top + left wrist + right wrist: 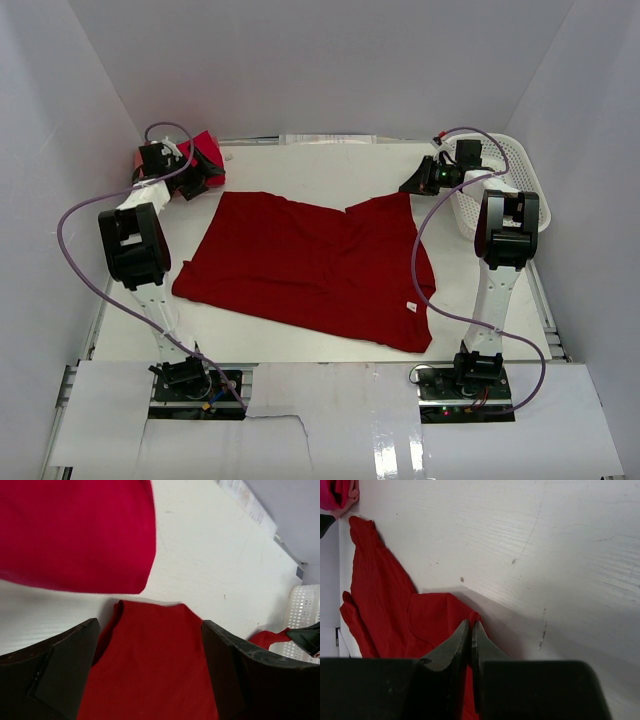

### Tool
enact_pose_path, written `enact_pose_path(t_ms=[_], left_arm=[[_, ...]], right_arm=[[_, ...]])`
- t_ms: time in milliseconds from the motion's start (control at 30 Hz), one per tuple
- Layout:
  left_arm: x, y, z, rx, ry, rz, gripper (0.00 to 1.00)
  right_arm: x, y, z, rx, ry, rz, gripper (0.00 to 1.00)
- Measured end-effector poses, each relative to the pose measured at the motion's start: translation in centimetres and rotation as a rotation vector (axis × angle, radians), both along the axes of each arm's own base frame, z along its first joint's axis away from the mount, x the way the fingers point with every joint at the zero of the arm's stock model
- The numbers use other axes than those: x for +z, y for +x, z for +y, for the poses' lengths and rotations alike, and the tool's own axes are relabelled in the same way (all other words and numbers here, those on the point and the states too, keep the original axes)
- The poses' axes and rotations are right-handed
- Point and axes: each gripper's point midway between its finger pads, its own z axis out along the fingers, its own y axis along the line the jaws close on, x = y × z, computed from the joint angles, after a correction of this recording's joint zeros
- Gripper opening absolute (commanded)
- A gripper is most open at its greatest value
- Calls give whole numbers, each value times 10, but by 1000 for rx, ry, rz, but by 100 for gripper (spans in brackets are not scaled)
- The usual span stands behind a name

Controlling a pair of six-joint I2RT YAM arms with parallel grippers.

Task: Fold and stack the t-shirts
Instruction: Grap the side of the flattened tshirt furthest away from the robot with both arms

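Note:
A dark red t-shirt (310,265) lies spread, with some wrinkles, on the white table (300,165). My right gripper (412,185) is at its far right corner, shut on a fold of the cloth; the right wrist view shows the jaws (471,625) pinching the red edge (385,605). My left gripper (195,182) is at the shirt's far left corner, open, with the cloth (150,670) lying below and between its fingers (65,670). A folded pink-red shirt (207,152) sits just beyond the left gripper; it also shows in the left wrist view (75,530).
A white plastic basket (510,180) stands at the far right, beside the right arm; it also shows in the left wrist view (305,610). A strip of paper (330,138) lies along the far table edge. White walls enclose the table.

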Motion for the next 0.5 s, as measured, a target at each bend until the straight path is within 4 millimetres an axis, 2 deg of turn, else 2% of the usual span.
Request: enact_pose_path(t_ms=[167,400,500], left_arm=[[-14,-10,0,-6,17,53,93],[-33,-13,-5,-41,-7,84,92],[-54,-6,-12,-72,-54,118,92]], right_arm=[[-3,-1,1,4,4,7,8],[-3,-1,3,7,6,9,8],[-3,-2,3,8,8,10,8]])
